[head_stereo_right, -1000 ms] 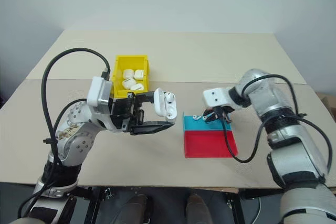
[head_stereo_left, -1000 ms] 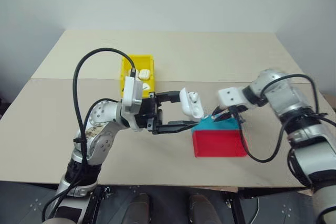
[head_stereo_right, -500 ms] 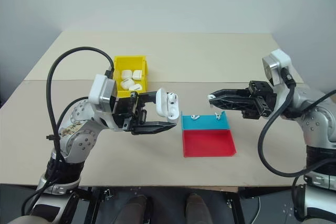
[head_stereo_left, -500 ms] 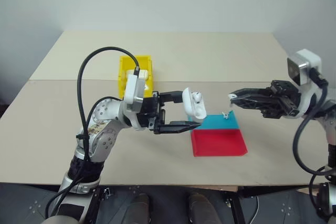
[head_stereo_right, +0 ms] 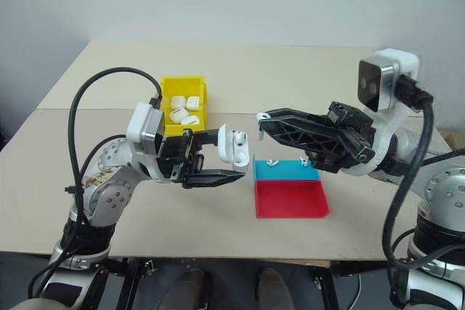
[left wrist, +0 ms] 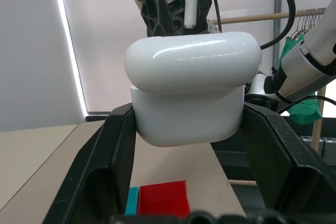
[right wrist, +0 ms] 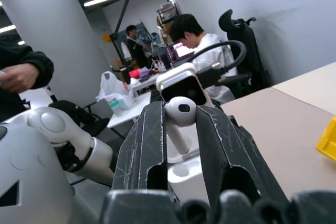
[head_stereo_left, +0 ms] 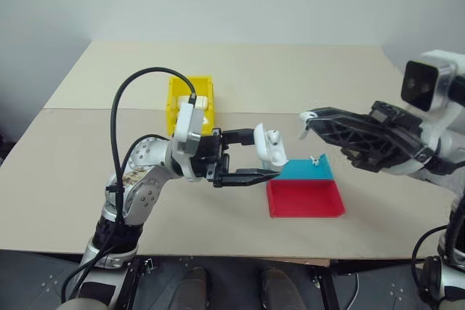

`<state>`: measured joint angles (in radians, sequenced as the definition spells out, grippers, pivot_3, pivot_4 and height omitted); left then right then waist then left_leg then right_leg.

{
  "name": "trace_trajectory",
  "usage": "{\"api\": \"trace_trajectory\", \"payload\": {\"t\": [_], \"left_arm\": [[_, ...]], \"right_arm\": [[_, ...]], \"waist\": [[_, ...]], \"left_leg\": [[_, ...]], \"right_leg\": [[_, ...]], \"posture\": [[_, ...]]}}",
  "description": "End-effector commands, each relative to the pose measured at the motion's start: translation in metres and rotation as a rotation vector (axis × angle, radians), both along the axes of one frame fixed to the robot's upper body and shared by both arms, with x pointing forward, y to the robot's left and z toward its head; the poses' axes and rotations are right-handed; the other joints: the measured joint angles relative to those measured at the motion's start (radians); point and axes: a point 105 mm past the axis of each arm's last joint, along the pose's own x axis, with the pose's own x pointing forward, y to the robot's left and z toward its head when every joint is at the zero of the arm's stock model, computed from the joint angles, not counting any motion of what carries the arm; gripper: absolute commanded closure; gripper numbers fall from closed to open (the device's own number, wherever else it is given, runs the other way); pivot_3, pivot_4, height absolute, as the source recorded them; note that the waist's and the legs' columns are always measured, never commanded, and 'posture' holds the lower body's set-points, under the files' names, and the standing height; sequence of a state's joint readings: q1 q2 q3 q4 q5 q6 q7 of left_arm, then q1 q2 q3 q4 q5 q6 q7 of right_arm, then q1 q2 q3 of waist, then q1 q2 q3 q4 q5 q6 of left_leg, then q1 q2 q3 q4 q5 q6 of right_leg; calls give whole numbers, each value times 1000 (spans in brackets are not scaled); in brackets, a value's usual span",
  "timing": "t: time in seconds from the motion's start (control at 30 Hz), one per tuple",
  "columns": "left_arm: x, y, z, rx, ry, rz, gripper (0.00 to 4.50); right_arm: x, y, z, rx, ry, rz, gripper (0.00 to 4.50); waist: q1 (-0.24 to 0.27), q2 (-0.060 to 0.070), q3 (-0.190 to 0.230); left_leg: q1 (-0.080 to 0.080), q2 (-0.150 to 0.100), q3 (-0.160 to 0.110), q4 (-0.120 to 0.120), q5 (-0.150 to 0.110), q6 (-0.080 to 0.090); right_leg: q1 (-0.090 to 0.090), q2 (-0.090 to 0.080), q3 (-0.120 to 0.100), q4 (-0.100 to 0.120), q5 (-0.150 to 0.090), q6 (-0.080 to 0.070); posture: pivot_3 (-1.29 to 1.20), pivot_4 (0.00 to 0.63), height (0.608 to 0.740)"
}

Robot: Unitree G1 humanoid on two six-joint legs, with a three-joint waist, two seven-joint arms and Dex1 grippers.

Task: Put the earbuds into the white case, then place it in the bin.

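Left tool grips the white case with its lid open, held off the counter so its sockets face the right tool, which pinches an earbud for insertion. Another earbud lies on the blue-and-red tray, with the bin beyond.

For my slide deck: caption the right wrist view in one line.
Right pincer pinches an earbud just above the open white case, people at desks behind.

Silver-grey jointed arms, looping black cables, seemingly scuffed black tools
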<state>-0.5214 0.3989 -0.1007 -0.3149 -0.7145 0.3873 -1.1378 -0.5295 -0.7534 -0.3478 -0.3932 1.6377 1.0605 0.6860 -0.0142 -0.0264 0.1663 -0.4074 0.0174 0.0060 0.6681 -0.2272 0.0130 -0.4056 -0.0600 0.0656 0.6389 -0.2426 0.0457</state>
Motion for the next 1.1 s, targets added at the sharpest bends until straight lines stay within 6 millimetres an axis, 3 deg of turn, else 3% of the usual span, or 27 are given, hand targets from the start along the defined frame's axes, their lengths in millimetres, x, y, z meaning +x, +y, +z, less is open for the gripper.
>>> {"api": "trace_trajectory", "payload": {"t": [0.03,0.53,0.97,1.1], "left_arm": [[-7,-1,10,-15,-37,-29,1751],[-9,-6,12,-31,-49,-40,1751],[-8,-5,12,-30,-55,-36,1751],[-8,-4,12,-27,-58,-36,1751]], "right_arm": [[-10,8,-1,-31,-1,42,3880],[2,18,-20,-140,-9,-60,3880],[-3,19,-26,-163,-85,-50,3880],[-1,19,-28,-178,-96,-56,2555]], "waist": [[-1,0,0],[0,0,0],[0,0,0],[-1,0,0]], "left_leg": [[0,0,0,0,0,0],[-1,0,0,0,0,0],[-1,0,0,0,0,0],[-1,0,0,0,0,0]], "right_leg": [[0,0,0,0,0,0],[0,0,0,-1,0,0],[0,0,0,-1,0,0],[0,0,0,-1,0,0]], "posture": [[0,150,740],[0,150,740],[0,150,740],[0,150,740]]}}
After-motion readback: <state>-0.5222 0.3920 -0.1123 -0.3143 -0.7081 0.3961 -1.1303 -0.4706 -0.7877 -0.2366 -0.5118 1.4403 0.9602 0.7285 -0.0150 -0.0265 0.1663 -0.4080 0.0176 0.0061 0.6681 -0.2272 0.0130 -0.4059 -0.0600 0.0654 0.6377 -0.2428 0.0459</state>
